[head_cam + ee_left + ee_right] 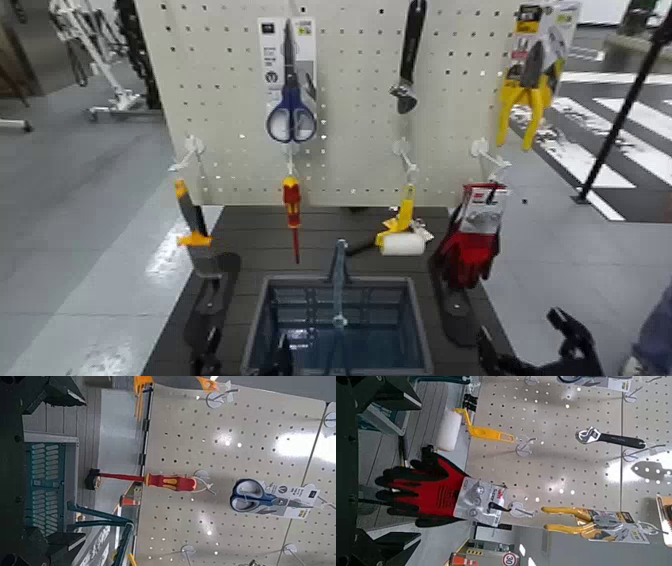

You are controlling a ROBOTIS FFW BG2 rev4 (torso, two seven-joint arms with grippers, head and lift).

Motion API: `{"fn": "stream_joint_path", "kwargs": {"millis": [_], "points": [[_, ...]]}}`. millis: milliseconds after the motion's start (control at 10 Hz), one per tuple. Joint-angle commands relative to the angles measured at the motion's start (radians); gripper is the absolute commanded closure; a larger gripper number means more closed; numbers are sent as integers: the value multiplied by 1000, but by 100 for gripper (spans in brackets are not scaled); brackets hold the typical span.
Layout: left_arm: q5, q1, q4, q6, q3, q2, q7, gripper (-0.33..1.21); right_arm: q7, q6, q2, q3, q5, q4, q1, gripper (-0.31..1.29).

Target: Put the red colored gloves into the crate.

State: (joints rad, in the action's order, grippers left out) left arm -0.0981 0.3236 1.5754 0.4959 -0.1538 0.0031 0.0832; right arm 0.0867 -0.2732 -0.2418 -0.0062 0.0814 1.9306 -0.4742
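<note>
The right gripper [520,328] is the nearest item on the work side, low in front of the pegboard; its jaws stand wide apart with nothing between them. The left gripper [245,348] is beside the near left part of the crate, also spread and empty.

Beyond the grippers, the rectangular grey-blue plastic crate [419,325] with slotted walls rests on the dark slatted surface [255,243]. Its upright central handle [339,290] divides the opening; release should be made to one side of it.

Farther off, the red fabric work gloves with black fingers [468,258] hang by their white-and-red printed card [482,212] from a white hook [487,155] on the cream perforated pegboard [370,110]. They are beyond the crate's right side, fingers downward.

Handling: expect a light, soft, limp load that is not fragile. The coated palms should grip well; the card is likely stiffer but smooth and easily bent. Close the right gripper across the bunched glove bodies, just below the card. A hold on the loose fingers alone could let the gloves swing or slip while the card leaves the hook.
</note>
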Motion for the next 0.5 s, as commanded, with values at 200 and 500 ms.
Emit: {"fn": "stream_joint_path", "kwargs": {"millis": [200,500], "points": [[-3,-1,-2,-10,0,-78,6,11,136,189,-11,-101,107,-5,126,15],[-5,-5,-2,-16,0,-80,17,11,266,374,-54,-166,144,-33,279,12]]}}
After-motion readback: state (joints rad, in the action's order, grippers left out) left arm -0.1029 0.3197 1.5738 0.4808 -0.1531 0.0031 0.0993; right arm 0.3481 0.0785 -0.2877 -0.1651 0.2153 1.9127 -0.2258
